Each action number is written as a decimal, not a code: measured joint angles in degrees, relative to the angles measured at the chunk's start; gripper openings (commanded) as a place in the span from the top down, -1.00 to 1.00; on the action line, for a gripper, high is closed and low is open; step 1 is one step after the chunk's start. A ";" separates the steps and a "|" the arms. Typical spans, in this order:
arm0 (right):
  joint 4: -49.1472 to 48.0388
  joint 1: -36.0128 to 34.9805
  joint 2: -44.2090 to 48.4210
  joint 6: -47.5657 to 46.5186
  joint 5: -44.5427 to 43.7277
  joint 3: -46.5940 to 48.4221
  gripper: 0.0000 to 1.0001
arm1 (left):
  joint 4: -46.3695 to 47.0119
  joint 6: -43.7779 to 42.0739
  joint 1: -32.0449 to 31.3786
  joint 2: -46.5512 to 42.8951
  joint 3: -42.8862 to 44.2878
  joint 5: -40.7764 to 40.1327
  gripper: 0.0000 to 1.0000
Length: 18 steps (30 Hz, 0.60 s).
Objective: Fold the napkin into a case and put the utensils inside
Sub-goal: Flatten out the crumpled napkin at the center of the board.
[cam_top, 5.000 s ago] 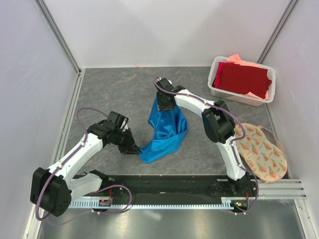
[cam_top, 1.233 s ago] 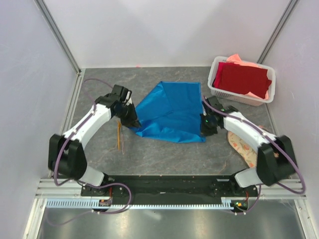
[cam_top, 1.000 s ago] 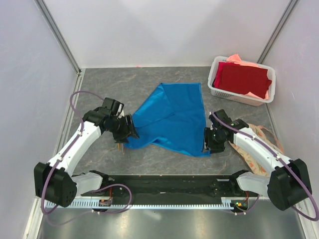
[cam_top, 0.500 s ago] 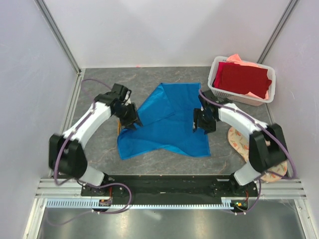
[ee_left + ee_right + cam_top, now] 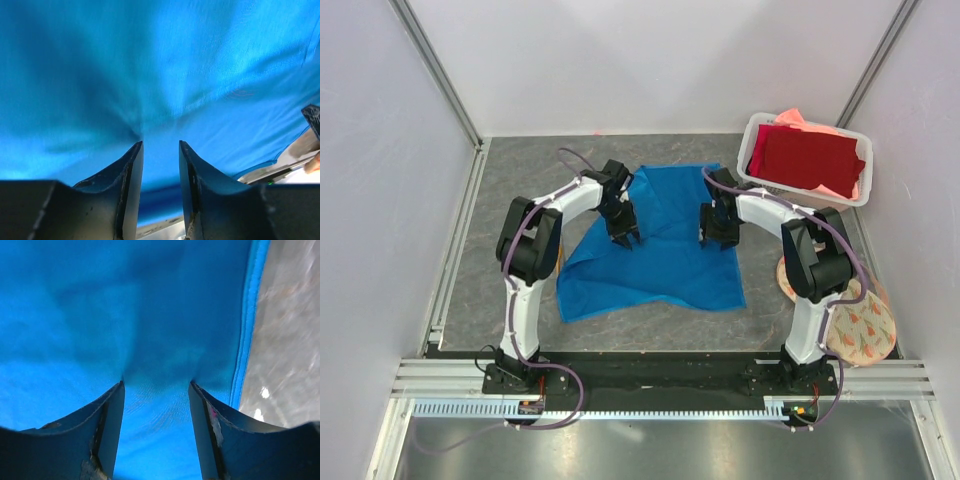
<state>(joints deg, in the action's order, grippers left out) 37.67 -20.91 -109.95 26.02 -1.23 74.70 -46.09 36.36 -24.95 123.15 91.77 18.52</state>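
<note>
The bright blue napkin lies spread open on the grey table, with a diagonal crease across it. My left gripper stands on its left part and my right gripper on its right part, near the hemmed edge. In the left wrist view the left gripper is open, its fingertips down on the napkin, which puckers at the left tip. In the right wrist view the right gripper is open wider, its tips pressed into the napkin, with fine wrinkles between them. An orange utensil pokes out from under the napkin's left edge.
A white basket at the back right holds a dark red cloth over a salmon-pink cloth. A round floral mat lies at the right, partly under the right arm. White walls enclose the table on three sides.
Over the last second both grippers let go of the napkin's near corners and moved inward onto its upper part. The napkin now lies spread flat.
</note>
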 measured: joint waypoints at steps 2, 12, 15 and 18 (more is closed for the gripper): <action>-0.13 0.79 -1.60 -0.31 -0.24 2.01 -0.25 | -0.26 0.09 0.26 2.84 3.21 1.60 0.18; 3.19 3.89 -10.62 -2.99 -4.90 18.08 -0.59 | -1.79 0.37 0.11 7.37 12.63 3.48 -0.14; 6.01 3.89 -8.31 -3.26 -6.99 18.03 -0.73 | -3.41 -0.37 0.04 4.39 12.31 1.60 -0.17; 8.63 4.07 -2.62 -2.49 -8.55 15.10 -0.71 | -3.93 -0.70 -0.07 -3.10 7.74 -0.44 -0.18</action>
<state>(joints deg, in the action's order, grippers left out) 46.30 -16.84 -112.57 23.53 -9.78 89.80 -50.02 35.66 -25.02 120.05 99.50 18.09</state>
